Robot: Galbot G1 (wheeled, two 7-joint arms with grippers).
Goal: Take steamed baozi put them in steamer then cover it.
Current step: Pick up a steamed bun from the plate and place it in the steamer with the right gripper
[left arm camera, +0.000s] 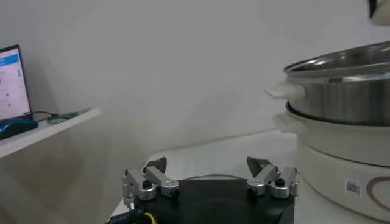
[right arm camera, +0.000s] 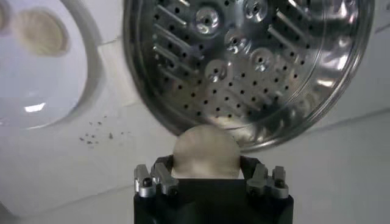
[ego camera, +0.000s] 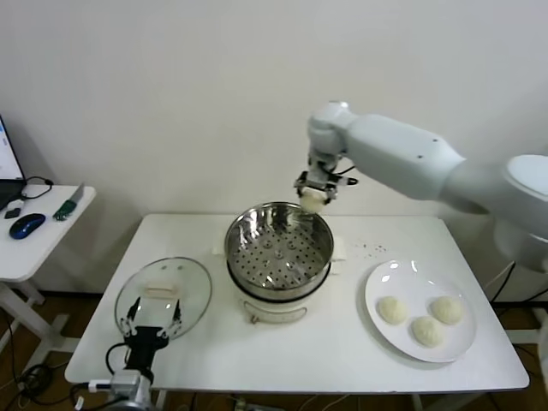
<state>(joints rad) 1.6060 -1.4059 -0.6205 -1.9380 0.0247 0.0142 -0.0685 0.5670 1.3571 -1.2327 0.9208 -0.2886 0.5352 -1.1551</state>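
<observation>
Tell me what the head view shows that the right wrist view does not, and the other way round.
Only the head view shows the glass lid, the left gripper parked open near it, the third bun on the plate, and the side table. Only the right wrist view shows the crumbs close up. Both show the right gripper holding a bun at the far rim of the empty steamer.

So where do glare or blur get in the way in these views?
Head view: bright reflections on the steamer wall. Right wrist view: glare off its holed tray, and the bun in the right gripper looks soft. Left wrist view: left gripper sharp.
</observation>
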